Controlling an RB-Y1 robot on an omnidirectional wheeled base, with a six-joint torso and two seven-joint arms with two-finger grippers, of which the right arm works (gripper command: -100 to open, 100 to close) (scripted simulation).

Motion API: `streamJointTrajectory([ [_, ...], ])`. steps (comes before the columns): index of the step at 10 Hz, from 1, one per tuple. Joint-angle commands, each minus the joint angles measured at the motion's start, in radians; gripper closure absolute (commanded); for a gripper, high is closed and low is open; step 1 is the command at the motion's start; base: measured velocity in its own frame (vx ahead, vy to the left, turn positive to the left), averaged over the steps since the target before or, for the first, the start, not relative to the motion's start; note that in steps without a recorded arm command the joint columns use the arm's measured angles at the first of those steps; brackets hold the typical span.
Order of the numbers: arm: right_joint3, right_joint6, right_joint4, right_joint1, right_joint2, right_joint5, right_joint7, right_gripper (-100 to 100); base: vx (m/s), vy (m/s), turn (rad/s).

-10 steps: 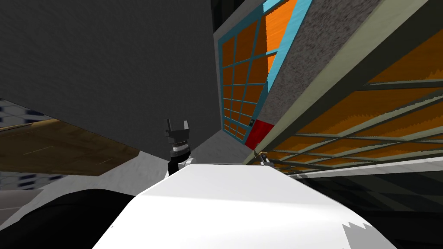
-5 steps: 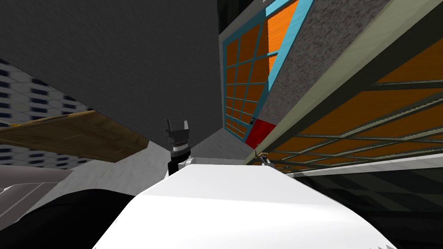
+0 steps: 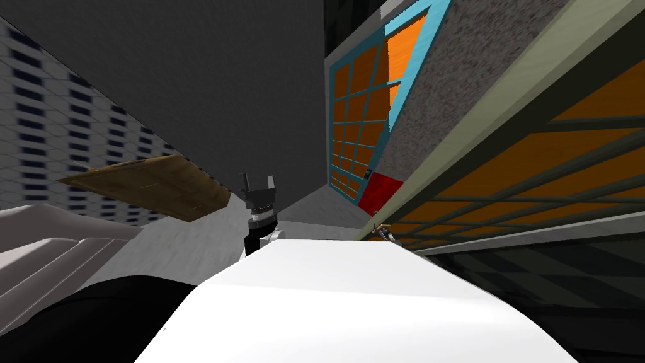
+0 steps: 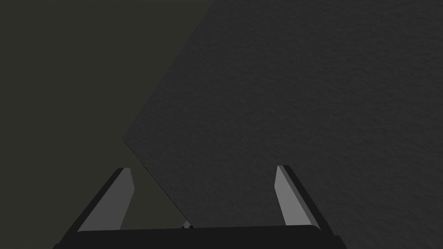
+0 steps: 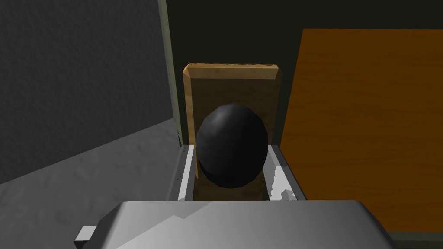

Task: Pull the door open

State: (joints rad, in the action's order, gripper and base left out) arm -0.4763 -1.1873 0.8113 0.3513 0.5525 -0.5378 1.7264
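The right gripper (image 5: 231,148) is clamped on the black knob (image 5: 231,138), on its tan backplate (image 5: 231,86) at the edge of the orange-panelled door (image 5: 363,121) to the right, so a pull can be transmitted; the left gripper (image 4: 203,168) is held spread, idle.

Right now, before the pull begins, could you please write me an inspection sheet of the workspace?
Surface: grey floor.
Job's things: door with orange panels; black knob on a tan plate.
Clutter: nothing seen.
Grippers: right gripper shut on the black knob; left gripper open, raised, apart from the door.
Cables: nothing seen.
Surroundings: dark grey wall, blue-framed orange grid, red block, brown board.
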Motion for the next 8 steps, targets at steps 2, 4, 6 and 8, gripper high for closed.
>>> streamJointTrajectory([
  [2, -0.006, -0.040, -0.015, -0.006, 0.012, 0.008, 0.018, 100, -0.195, -0.045, 0.105],
  [4, -0.033, -0.048, -0.009, 0.018, 0.009, 0.030, 0.008, 100, -0.041, 0.005, -0.101],
  [6, -0.052, -0.076, -0.004, 0.034, 0.012, 0.051, 0.002, 100, -0.008, 0.045, -0.191],
  [8, -0.061, -0.088, -0.002, 0.041, 0.014, 0.060, -0.001, 100, -0.006, 0.014, -0.066],
])
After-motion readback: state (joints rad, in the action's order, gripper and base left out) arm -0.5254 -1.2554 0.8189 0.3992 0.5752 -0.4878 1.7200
